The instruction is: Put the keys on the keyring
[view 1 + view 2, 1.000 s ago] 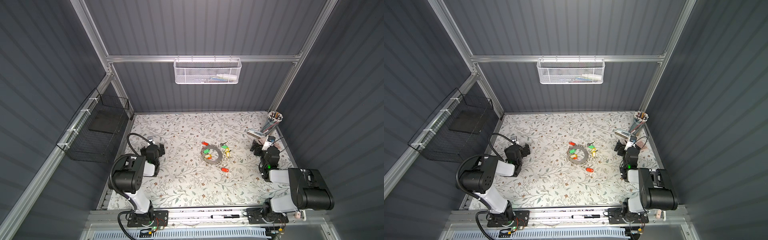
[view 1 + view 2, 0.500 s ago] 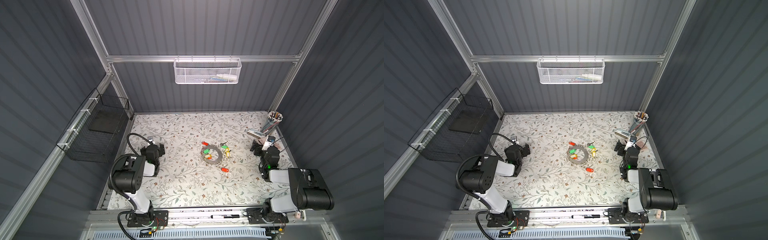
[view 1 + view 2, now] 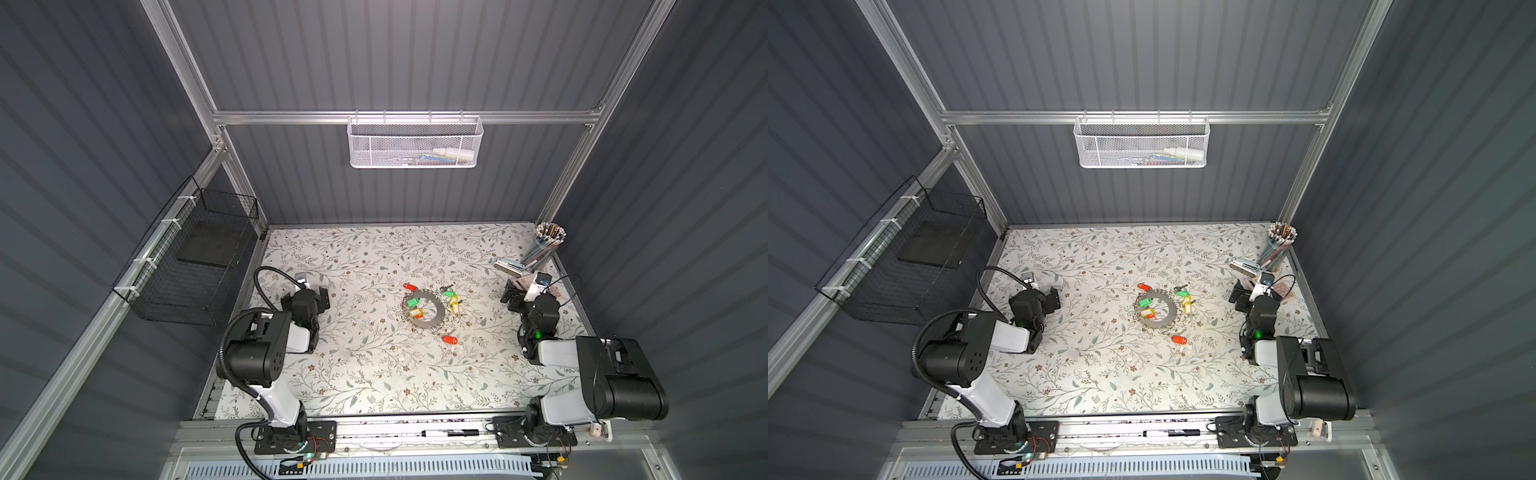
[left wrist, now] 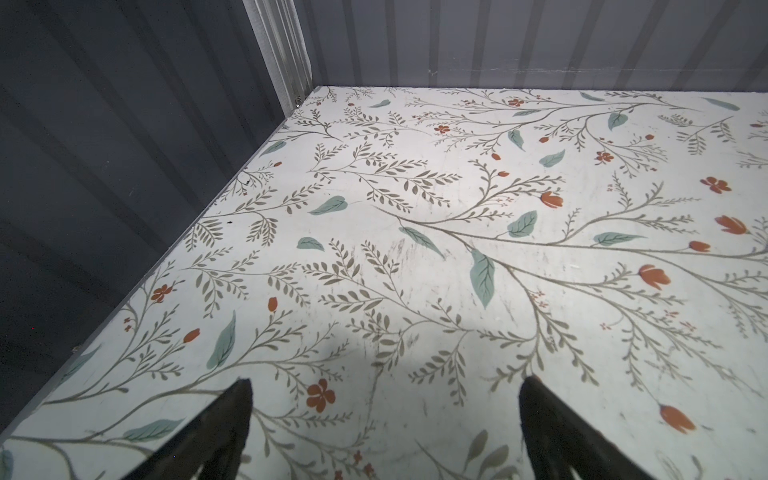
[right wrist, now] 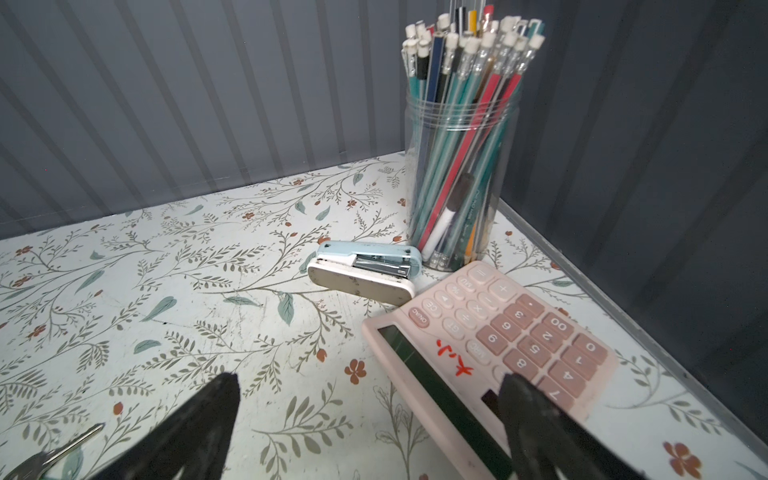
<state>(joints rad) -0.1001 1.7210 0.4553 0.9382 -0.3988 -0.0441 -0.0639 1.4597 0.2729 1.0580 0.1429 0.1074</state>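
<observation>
At the left of a top view the left gripper [image 3: 321,297] sits low over the table [image 3: 361,374]. Its wrist view shows the left gripper [image 4: 384,386] with its jaws spread wide and only bare floral surface between them.

At the centre lies the keyring [image 3: 424,325], flat on the table, with small split rings along its lower edge. The keys [image 3: 449,339] are scattered about it. One red tag lies just beyond its upper left, a green and a yellow tag overlap the hoop, another green and yellow pair lie just to its right, and a red one is near its lower right. Whether any key is already threaded cannot be told.

At the right the right gripper [image 3: 509,294] is also spread wide and holds nothing. In its wrist view the right gripper [image 5: 368,380] hangs over a calculator [image 5: 498,332], with a stapler [image 5: 365,270] and a pencil jar [image 5: 457,166] beyond.

The task looks unstarted, with both arms well apart from the pile. Next, one arm should probably reach to the centre for a loose key by its tag, while the other pins the hoop.
</observation>
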